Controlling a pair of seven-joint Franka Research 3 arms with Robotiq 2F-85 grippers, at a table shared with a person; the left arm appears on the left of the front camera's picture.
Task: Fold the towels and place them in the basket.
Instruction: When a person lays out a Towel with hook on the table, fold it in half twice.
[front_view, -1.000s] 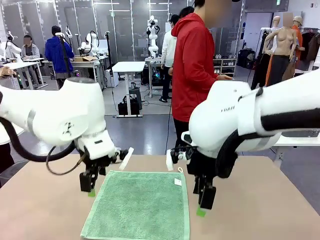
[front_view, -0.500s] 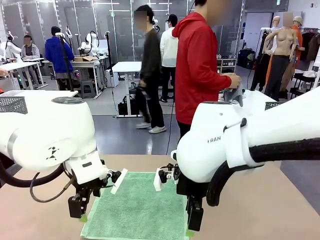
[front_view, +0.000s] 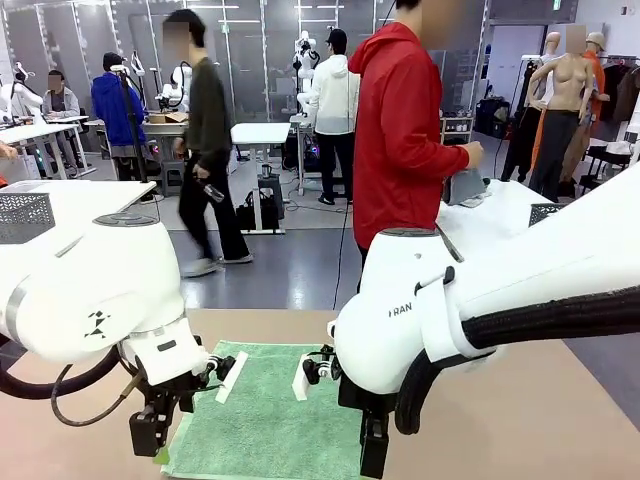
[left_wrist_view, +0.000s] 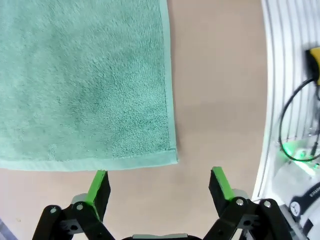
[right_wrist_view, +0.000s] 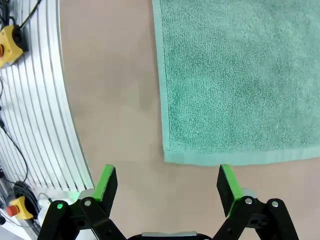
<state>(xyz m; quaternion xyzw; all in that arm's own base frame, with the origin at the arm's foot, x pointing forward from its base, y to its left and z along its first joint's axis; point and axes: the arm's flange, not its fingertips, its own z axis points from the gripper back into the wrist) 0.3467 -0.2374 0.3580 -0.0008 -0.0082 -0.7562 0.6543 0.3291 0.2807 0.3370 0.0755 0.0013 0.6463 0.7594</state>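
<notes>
Mint green towel (front_view: 275, 420) is lying flat and unfolded on the worktop (front_view: 520, 420), near edge toward the robot.

- Left hand (left_wrist_view: 159, 175) is hanging over the towel's near corner on its side, fingers spread wide and holding nothing. The corner is sitting just ahead of the gap between the green pads.
- Right hand (right_wrist_view: 167, 171) is doing the same at the other near corner, fully spread and empty.
- Why: both hands are likely lining up on the two near corners so they can pinch them together and carry that edge over to the far edge for the first fold (my reading, nothing gripped yet).

Hard to make out:
- In the front view the bulky arms and the bottom edge are cutting off the towel's near edge.
- Can't tell exactly how far above the worktop the fingertips are hovering.
- Dark perforated piece (front_view: 22, 215) at the left edge might be the basket, can't confirm.
- Person in red (front_view: 400, 130) at the far side is handling something grey, too hidden to name.
</notes>
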